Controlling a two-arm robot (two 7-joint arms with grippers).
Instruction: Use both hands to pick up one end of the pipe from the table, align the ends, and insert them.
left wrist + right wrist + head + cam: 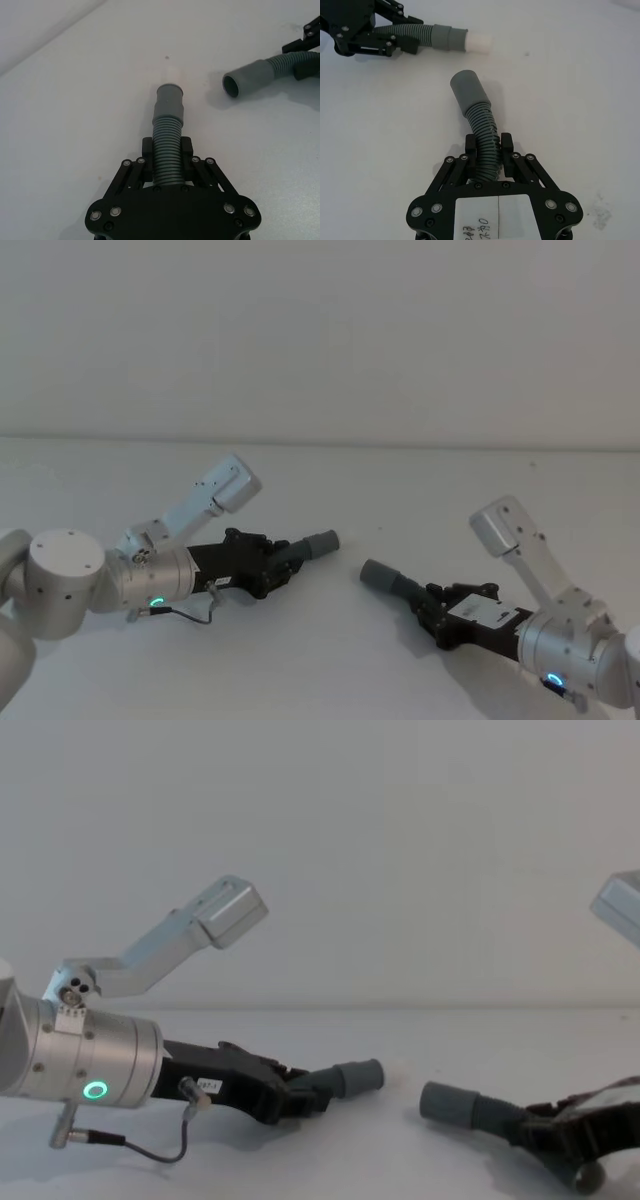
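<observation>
Closest in, the right gripper [432, 602] has its jaws pinching the long piece [481, 120] of hose. The hose runs right up the middle between the two jaws. They clamp it on the ribbed part, a bit back from the end. The ribs then bend out past the jaws and finish in the wide cuff [468, 91].

A little farther out, the left gripper [285, 558] is the same deal. Its jaws are pinching the short piece [167, 140] on the ribs, dead centre between them. The narrower cuff [170, 102] sticks out in front, capped by the white tip [479, 42].

Count: two grippers, two hose pieces, two cuffs, one white tip.

Looks-wise, both pieces are dark grey and tightly ribbed, with smooth grey cuffs. The wide cuff is open and hollow at the mouth. The white tip is a short, plain stub.

The two ends point roughly toward each other over the middle of the table [400, 490]. They're near but clearly apart and not lined up. Both sit low, and I can't tell if either cuff actually touches the table. Past them it's just pale table running back to a plain wall [320, 340].
</observation>
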